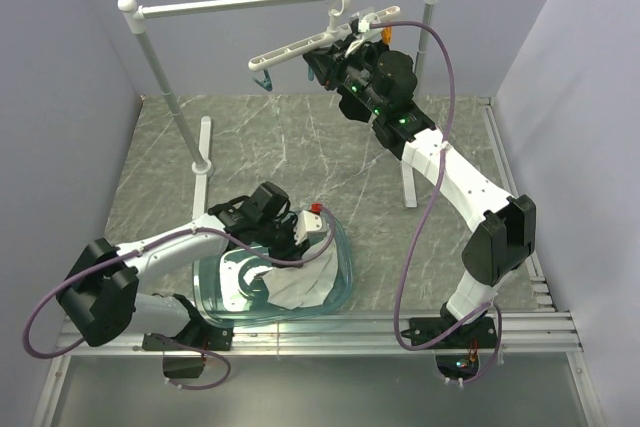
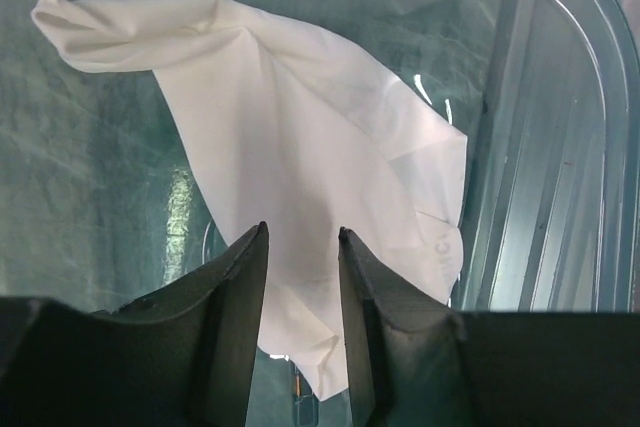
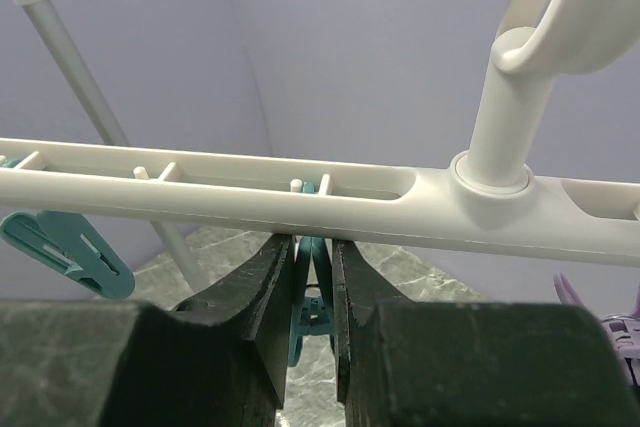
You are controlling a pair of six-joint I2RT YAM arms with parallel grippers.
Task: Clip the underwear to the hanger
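Underwear is lying rumpled on the floor of a clear blue-green tub, and we are holding our left gripper low over it. Its jaws are standing apart and gripping nothing. The white cloth is showing in the gap between them and running on under both fingers. In the wrist view one corner of the cloth is trailing off toward the far left of the tub, while the opposite edge is lying close to the tub's ribbed right wall. Seen from above, the tub is sitting on the table at the near left, beside the left arm and well apart from the hanger.

The hanger is hanging by its hook from the rail at the back of the table, with its bar tilting down toward the left in the top view. We are holding our right gripper up beneath the bar, where it is pinching a teal peg dangling left of the hook's stem. Both fingers are pressing against the peg's sides. A second teal peg is hanging free farther left along the bar, and a purple peg is peeping in at the right edge of that view.
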